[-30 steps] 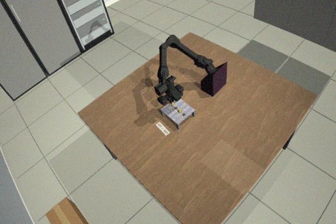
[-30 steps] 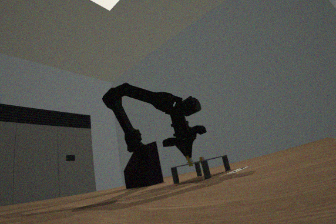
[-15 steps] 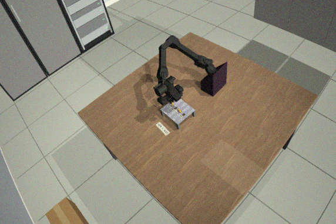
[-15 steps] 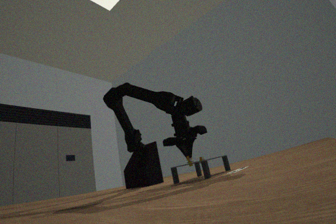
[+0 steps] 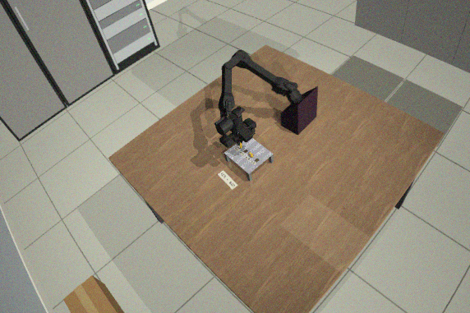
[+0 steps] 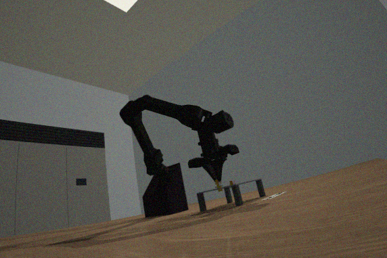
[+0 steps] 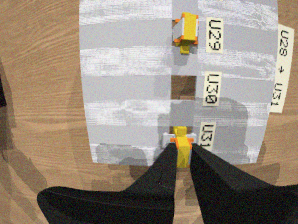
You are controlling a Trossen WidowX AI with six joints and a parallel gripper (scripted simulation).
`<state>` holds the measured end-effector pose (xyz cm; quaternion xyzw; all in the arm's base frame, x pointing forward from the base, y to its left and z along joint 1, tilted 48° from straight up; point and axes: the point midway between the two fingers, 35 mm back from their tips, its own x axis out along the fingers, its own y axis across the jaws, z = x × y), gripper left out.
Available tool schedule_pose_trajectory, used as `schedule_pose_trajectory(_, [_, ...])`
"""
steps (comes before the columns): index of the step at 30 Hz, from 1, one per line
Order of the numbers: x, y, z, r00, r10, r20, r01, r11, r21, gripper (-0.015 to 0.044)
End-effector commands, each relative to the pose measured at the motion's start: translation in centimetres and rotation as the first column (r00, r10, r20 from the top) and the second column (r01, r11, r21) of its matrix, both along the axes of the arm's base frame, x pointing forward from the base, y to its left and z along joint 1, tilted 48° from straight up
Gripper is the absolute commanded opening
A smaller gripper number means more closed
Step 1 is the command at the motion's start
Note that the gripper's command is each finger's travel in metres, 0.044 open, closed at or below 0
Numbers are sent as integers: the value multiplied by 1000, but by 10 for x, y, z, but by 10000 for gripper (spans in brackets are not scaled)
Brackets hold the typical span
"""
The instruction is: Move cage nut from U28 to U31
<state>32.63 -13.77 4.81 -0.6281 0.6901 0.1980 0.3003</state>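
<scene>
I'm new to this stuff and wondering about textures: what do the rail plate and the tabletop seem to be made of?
The rail plate looks like brushed or scuffed metal, given its gray sheen and pale streaks, though painted plastic is possible. The tabletop seems to be wood or wood-look laminate: brown, with fine grain lines.

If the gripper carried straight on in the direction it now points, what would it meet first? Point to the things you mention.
Probably the rail plate (image 5: 260, 153) (image 6: 248, 182) (image 7: 120, 90) around U31, with the cage nut (image 6: 218, 185) (image 7: 181, 150) in the gripper's (image 6: 218, 181) (image 7: 184, 146) fingers reaching it first; whether they already touch is unclear.
</scene>
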Motion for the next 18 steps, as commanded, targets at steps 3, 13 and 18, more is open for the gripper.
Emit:
schedule_pose_trajectory(3, [1,0,0,1000,-7,0,7,1000,4,23])
schedule_pose_trajectory(13, [2,0,0,1000,-14,-6,14,1000,6,23])
schedule_pose_trajectory(18, [3,0,0,1000,-15,-7,15,1000,6,23])
